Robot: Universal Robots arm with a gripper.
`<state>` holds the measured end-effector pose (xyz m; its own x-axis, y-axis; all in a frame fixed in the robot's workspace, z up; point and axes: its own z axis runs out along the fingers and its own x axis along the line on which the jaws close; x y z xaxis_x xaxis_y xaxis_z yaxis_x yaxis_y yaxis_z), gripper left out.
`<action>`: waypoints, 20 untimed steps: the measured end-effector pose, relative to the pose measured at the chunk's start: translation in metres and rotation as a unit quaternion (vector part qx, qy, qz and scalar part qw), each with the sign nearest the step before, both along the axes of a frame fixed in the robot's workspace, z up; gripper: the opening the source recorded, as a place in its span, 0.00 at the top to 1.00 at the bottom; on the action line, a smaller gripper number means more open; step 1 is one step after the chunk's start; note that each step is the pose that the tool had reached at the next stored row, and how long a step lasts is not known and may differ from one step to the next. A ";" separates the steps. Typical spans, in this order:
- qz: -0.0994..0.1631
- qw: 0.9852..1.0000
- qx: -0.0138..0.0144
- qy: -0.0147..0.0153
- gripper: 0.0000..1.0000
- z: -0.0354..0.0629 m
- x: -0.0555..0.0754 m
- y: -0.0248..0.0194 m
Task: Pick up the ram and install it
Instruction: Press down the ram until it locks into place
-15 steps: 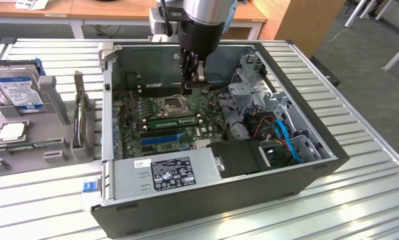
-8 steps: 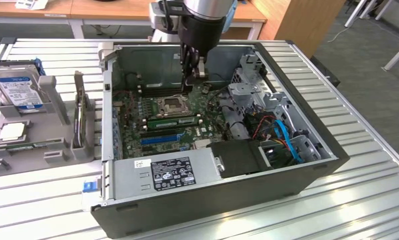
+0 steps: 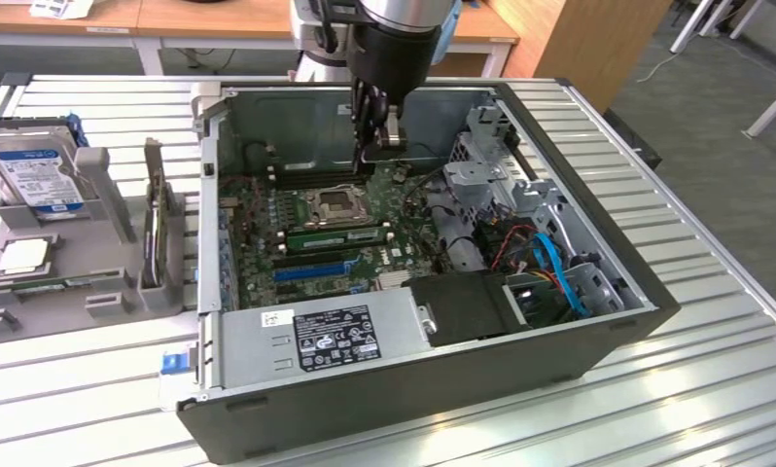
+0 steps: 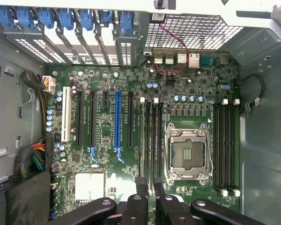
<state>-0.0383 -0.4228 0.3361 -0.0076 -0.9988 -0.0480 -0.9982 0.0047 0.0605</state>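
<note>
I see the gripper [image 3: 372,144] hanging inside the open computer case [image 3: 518,384], upper middle of the exterior view, jaws partly apart with nothing between them. The ram [image 3: 340,236] sits in a memory slot just below the CPU socket [image 3: 335,204], mid-frame.

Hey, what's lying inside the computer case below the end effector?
A green motherboard with black memory slots beside a processor socket. The end effector covers the slots' near ends.
</note>
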 end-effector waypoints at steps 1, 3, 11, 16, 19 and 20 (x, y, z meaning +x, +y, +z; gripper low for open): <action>0.000 1.000 0.000 0.000 0.81 0.0000 0.000 0.0000; 0.000 1.000 0.000 0.000 0.81 0.0000 0.000 0.0000; 0.000 1.000 0.000 0.000 0.83 0.0000 0.000 0.0000; 0.000 1.000 0.000 0.000 0.90 0.0000 0.000 0.0000; 0.000 1.000 0.000 -0.002 0.90 -0.0001 0.000 0.0000; 0.000 1.000 0.001 -0.003 0.90 -0.0002 0.000 0.0000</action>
